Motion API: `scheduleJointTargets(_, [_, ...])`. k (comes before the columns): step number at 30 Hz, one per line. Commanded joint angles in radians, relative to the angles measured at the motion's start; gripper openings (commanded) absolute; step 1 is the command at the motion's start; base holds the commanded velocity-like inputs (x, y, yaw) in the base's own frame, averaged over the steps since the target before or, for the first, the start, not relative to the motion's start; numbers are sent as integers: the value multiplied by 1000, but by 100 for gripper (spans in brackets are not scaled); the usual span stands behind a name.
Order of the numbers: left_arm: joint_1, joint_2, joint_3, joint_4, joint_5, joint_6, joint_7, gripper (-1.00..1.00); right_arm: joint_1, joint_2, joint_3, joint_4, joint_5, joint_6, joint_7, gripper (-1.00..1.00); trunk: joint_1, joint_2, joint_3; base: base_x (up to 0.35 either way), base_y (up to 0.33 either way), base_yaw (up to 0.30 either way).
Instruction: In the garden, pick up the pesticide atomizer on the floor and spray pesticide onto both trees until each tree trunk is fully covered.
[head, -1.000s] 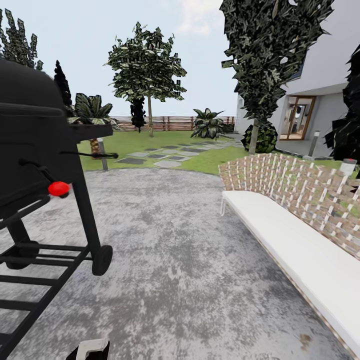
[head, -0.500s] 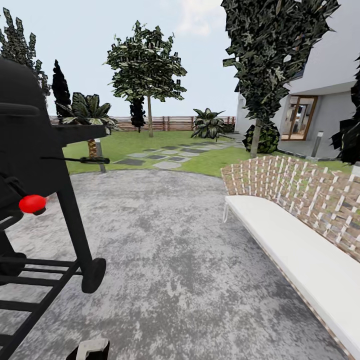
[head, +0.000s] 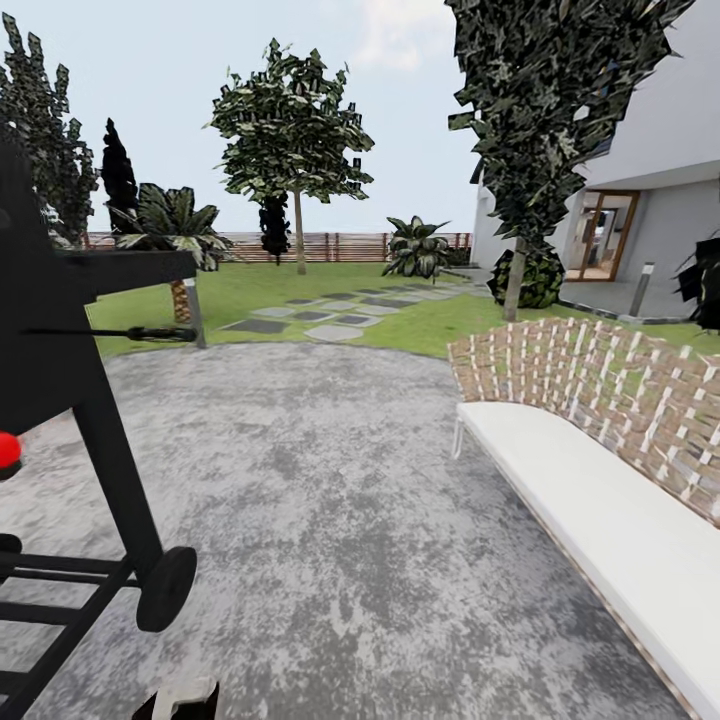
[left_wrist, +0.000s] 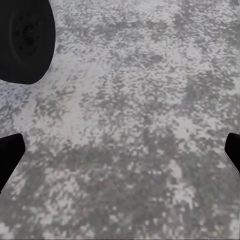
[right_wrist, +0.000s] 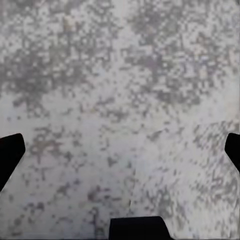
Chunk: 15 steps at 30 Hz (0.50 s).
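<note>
The garden (head: 300, 285) lies ahead past my grey patio (head: 350, 500). Black grill (head: 70, 400) left, white bench (head: 600, 510) right. Left fingers (left_wrist: 10, 155) and right fingers (right_wrist: 10, 150) both released, grasping nothing.

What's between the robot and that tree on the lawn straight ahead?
Nothing visible blocks it: open grey paving leads to the stepping stones and the tree. The grill stands left, the bench right.

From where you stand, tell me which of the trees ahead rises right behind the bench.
The dark-leaved tree at the right, beside the house; its pale trunk stands just past the woven bench. The other tree stands far off, by the fence.
</note>
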Motion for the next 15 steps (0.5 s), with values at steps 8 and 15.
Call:
scheduleJointTargets(8, [0, 0, 0, 0, 0, 0, 0, 100, 0, 0, 0, 0, 0, 0, 0, 100, 0, 0, 0, 328, 0, 0])
scheduleJointTargets(15, [0, 0, 0, 0, 0, 0, 0, 100, 0, 0, 0, 0, 0, 0, 0, 100, 0, 0, 0, 328, 0, 0])
